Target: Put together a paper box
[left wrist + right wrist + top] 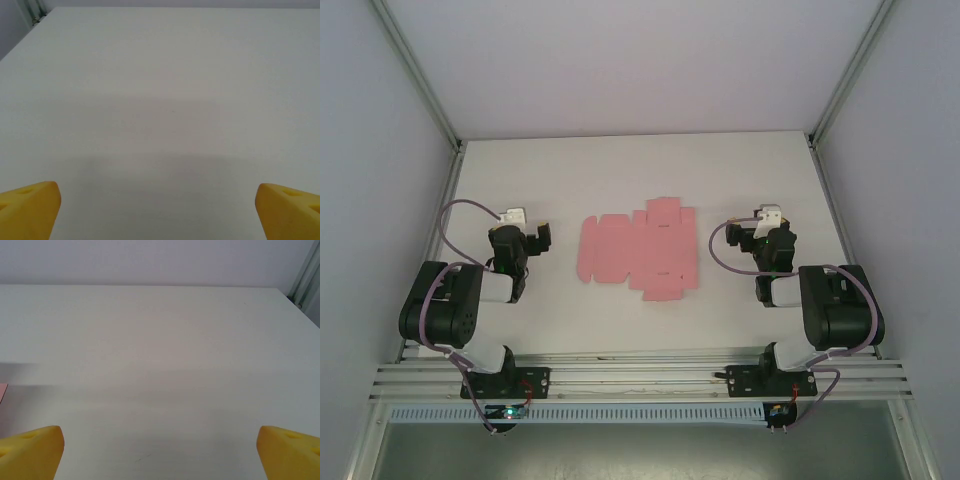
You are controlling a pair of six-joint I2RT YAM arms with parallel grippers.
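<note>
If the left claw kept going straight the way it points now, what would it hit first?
Likely the bare white table ahead of the open left gripper, though depth is unclear. The flat pink paper box lies off to its right, outside that line.

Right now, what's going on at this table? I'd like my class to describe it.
The paper box is not assembled yet: it lies as a flat pink die-cut sheet in the middle of the white table. Nothing is touching it. The left fingers and the right fingers stand wide open and empty, above bare table on either side of the sheet. Folding has not begun.
</note>
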